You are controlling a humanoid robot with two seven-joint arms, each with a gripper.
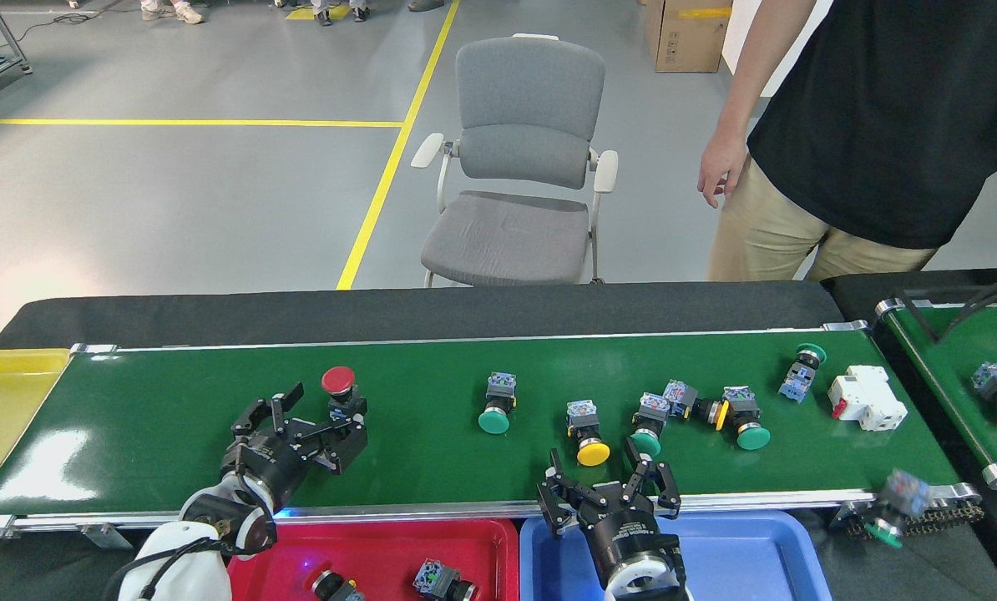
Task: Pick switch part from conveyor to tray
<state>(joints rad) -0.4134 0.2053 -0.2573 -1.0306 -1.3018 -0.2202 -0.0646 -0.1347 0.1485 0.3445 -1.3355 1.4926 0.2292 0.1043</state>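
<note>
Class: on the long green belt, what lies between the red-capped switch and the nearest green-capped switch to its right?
Nothing. In the head view, only bare conveyor separates the red-capped switch from the green-capped switch.

Red-capped switch part point(341, 392) stands upright, mid-left on glossy green conveyor point(432, 442); red tray point(398, 551) just below belt.

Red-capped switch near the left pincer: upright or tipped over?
Upright. The red-capped switch stands on the conveyor with its red cap on top, body beneath.

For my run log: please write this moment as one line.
left gripper: open, at red switch | right gripper: open, near yellow switch | conveyor
</note>
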